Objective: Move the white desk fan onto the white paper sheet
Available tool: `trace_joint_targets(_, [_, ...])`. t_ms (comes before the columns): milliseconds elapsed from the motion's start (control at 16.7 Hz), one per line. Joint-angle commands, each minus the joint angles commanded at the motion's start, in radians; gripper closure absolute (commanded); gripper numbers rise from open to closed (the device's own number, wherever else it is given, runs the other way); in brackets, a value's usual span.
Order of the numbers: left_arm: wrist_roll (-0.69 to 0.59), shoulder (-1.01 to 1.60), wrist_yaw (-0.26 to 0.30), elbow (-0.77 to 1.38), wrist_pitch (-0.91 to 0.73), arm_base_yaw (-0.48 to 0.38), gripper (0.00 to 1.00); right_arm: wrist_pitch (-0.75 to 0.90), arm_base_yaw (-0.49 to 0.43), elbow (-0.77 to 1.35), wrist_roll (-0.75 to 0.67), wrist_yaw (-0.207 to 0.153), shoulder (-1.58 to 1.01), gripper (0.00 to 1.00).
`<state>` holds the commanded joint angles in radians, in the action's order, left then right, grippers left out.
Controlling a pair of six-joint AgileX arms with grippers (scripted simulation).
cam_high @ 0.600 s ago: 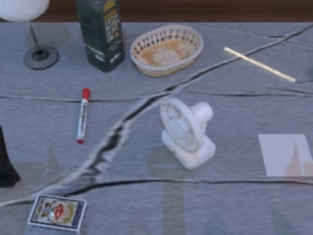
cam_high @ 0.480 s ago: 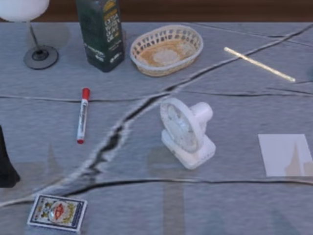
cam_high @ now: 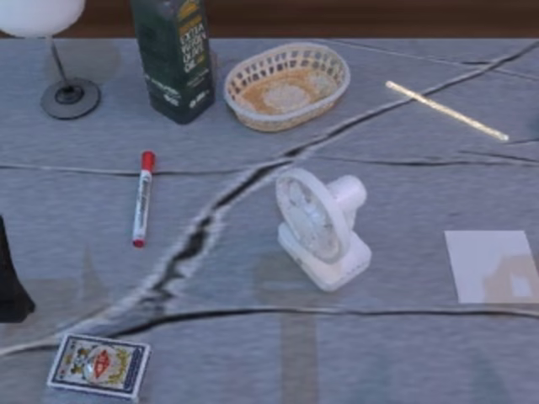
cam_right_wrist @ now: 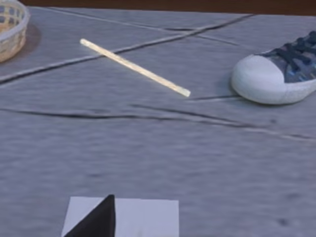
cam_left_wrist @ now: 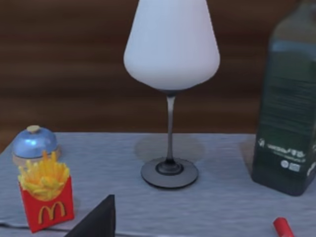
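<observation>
From above I see neither of my hands properly: the left arm (cam_high: 10,282) is only a dark shape cut off at the left edge of the surface (cam_high: 404,353), and the right arm is out of the top view altogether. Each wrist view shows just one dark fingertip, the left hand (cam_left_wrist: 96,221) and the right hand (cam_right_wrist: 94,219), so I cannot tell how wide either is.

The white desk fan (cam_high: 322,228) stands upright near the middle of the surface, grille facing the left side, touched by nothing. The white paper sheet (cam_high: 488,265) lies flat well to its right, its right edge cut off by the picture; a faint shadow falls on it. In the right wrist view the sheet (cam_right_wrist: 143,217) sits under the fingertip, only partly in frame.

Behind the fan are a wicker basket (cam_high: 287,85), a dark bottle (cam_high: 174,57) with its top cut off, and a lamp (cam_high: 61,84) with a white shade. A red-capped marker (cam_high: 142,197) lies to the left, a card box (cam_high: 99,364) at the near left, a pale stick (cam_high: 446,109) at the far right. Between fan and sheet the surface is bare. The wrist views add a sneaker (cam_right_wrist: 276,71), a fries carton (cam_left_wrist: 46,197) and a bell (cam_left_wrist: 33,143).
</observation>
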<state>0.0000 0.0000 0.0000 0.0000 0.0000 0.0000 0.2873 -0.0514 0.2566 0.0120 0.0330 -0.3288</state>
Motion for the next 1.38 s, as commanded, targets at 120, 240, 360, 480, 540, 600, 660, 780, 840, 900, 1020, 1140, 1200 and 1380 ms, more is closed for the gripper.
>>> trace_joint_targets(120, [0.0,0.0,0.0,0.0,0.0,0.0,0.0,0.123,-0.028,0.139,-0.002,0.011,-0.15,0.0])
trace_joint_targets(240, [0.0,0.0,0.0,0.0,0.0,0.0,0.0,0.252,-0.063,0.306,-0.009,0.02,-0.316,0.0])
trace_joint_targets(360, [0.0,0.0,0.0,0.0,0.0,0.0,0.0,0.384,-0.106,0.494,-0.018,0.025,-0.491,0.0])
trace_joint_targets(480, [0.0,0.0,0.0,0.0,0.0,0.0,0.0,0.515,-0.155,0.7,-0.029,0.026,-0.675,0.0])
trace_joint_targets(540, [0.0,0.0,0.0,0.0,0.0,0.0,0.0,0.58,-0.183,0.806,-0.035,0.026,-0.769,0.0])
trace_joint_targets(600, [0.0,0.0,0.0,0.0,0.0,0.0,0.0,0.644,-0.212,0.914,-0.041,0.024,-0.863,0.0])
trace_joint_targets(660, [0.0,0.0,0.0,0.0,0.0,0.0,0.0,0.707,-0.242,1.022,-0.046,0.022,-0.957,0.0])
trace_joint_targets(780, [0.0,0.0,0.0,0.0,0.0,0.0,0.0,0.83,-0.306,1.237,-0.055,0.015,-1.145,0.0])
trace_joint_targets(840, [0.0,0.0,0.0,0.0,0.0,0.0,0.0,0.89,-0.339,1.341,-0.058,0.011,-1.238,0.0])
trace_joint_targets(900, [0.0,0.0,0.0,0.0,0.0,0.0,0.0,0.948,-0.372,1.443,-0.062,0.007,-1.328,0.0])
trace_joint_targets(1020, [0.0,0.0,0.0,0.0,0.0,0.0,0.0,1.056,-0.436,1.635,-0.066,-0.001,-1.502,0.0])
trace_joint_targets(1140, [0.0,0.0,0.0,0.0,0.0,0.0,0.0,1.153,-0.496,1.806,-0.069,-0.009,-1.661,0.0])
trace_joint_targets(1200, [0.0,0.0,0.0,0.0,0.0,0.0,0.0,1.197,-0.524,1.884,-0.07,-0.013,-1.733,0.0])
trace_joint_targets(1380, [0.0,0.0,0.0,0.0,0.0,0.0,0.0,1.301,-0.593,2.069,-0.072,-0.023,-1.911,0.0])
